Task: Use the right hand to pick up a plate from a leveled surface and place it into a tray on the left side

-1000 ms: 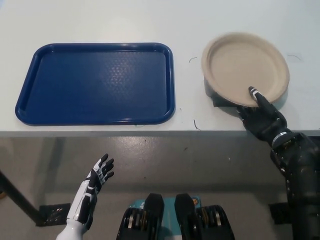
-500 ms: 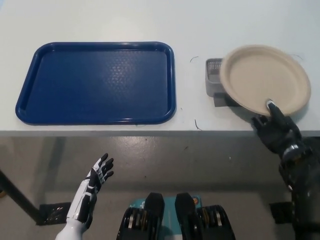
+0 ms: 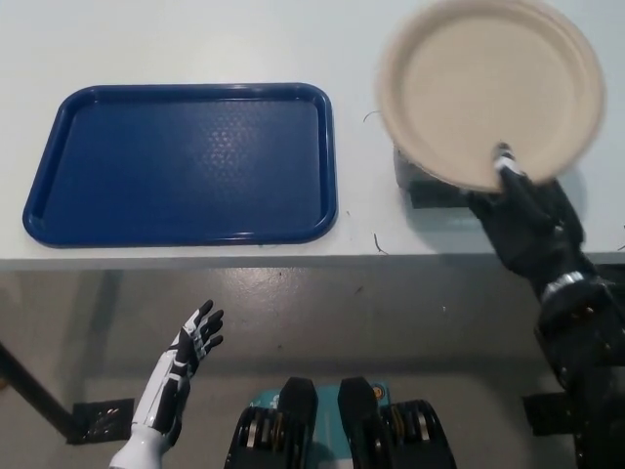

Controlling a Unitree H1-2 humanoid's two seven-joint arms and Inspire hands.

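A round beige plate (image 3: 488, 88) hangs in the air above the table's right part, looking larger than before. My black right hand (image 3: 522, 220) is shut on its near rim, a finger lying on top of the rim and the rest hidden beneath. Under the plate a small grey stand (image 3: 415, 181) shows only at its near left corner. The blue tray (image 3: 186, 161) lies flat and bare on the left of the white table (image 3: 195, 39). My white left hand (image 3: 190, 342) rests open below the table's front edge at the lower left.
The table's front edge (image 3: 293, 259) runs across the picture just below the tray. A black table leg (image 3: 29, 386) slants at the lower left over the grey floor.
The plate has risen off the grey stand and swung back to the left in my right hand. My left hand has stayed where it was.
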